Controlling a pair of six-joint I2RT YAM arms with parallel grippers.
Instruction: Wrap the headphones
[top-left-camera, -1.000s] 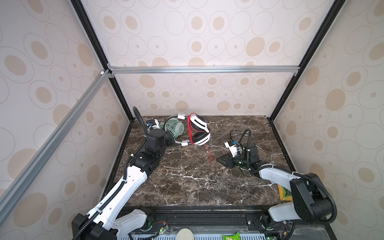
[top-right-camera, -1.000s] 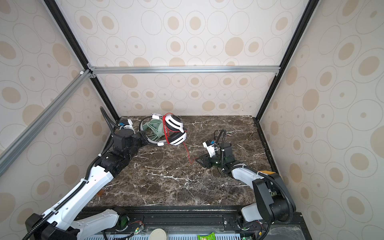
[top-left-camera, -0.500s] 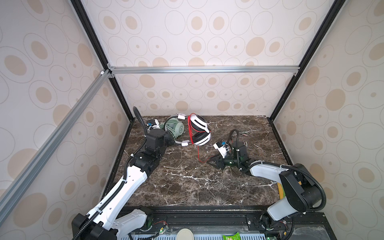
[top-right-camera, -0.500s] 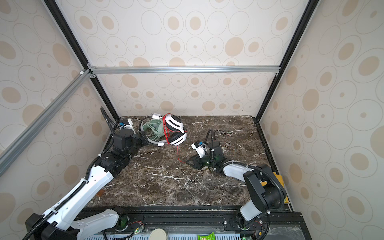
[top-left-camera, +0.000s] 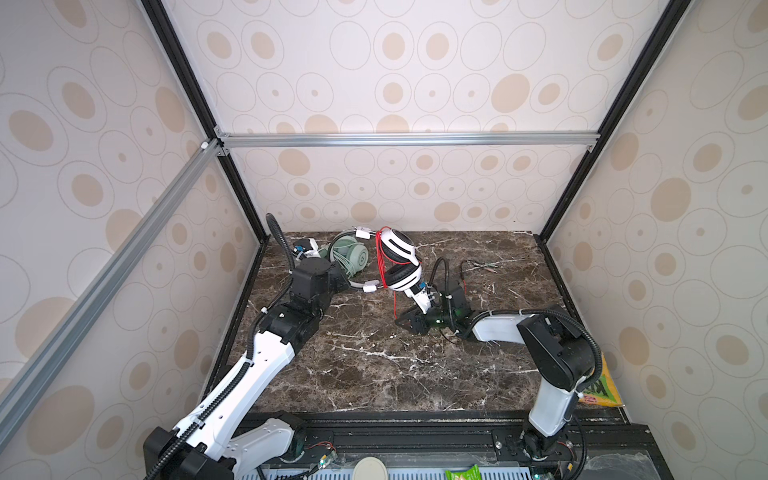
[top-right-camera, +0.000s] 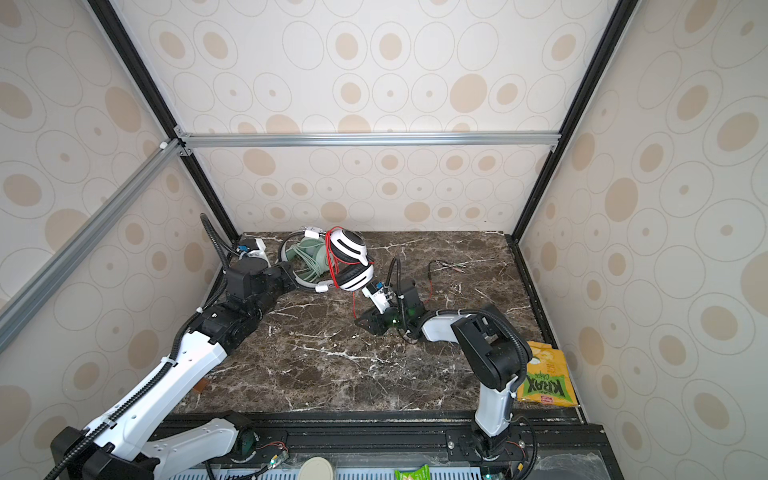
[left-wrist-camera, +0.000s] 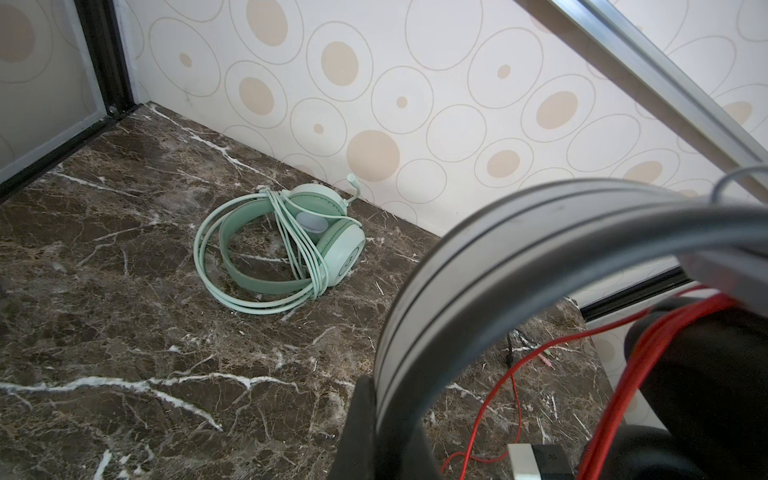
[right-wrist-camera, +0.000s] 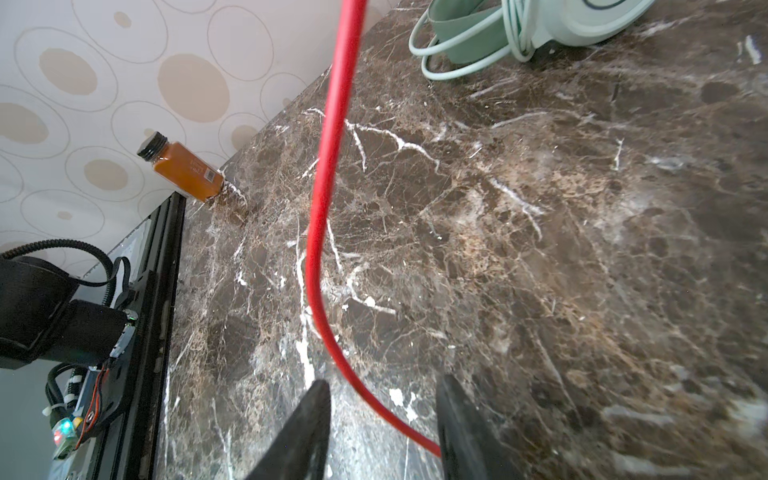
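Both top views show the left gripper (top-left-camera: 343, 284) clamped tight on the silver headband (left-wrist-camera: 478, 257) of the white-and-black headset (top-left-camera: 400, 247), holding it over the back of the table (top-left-camera: 374, 374) with its 2 earcups stacked. The red cable (top-left-camera: 380, 266) is looped several times across that headset, and 1 strand hangs down to the right gripper (top-left-camera: 402, 322), which sits low near the table's middle. The right wrist view shows its jaws standing partly apart, the red cable running loose between them and touching the inner face of 1 finger (right-wrist-camera: 461, 428). The mint-green headset (left-wrist-camera: 282, 245) lies on the table by the back wall, behind the left gripper, with its pale green cable (left-wrist-camera: 291, 237) wound around it.
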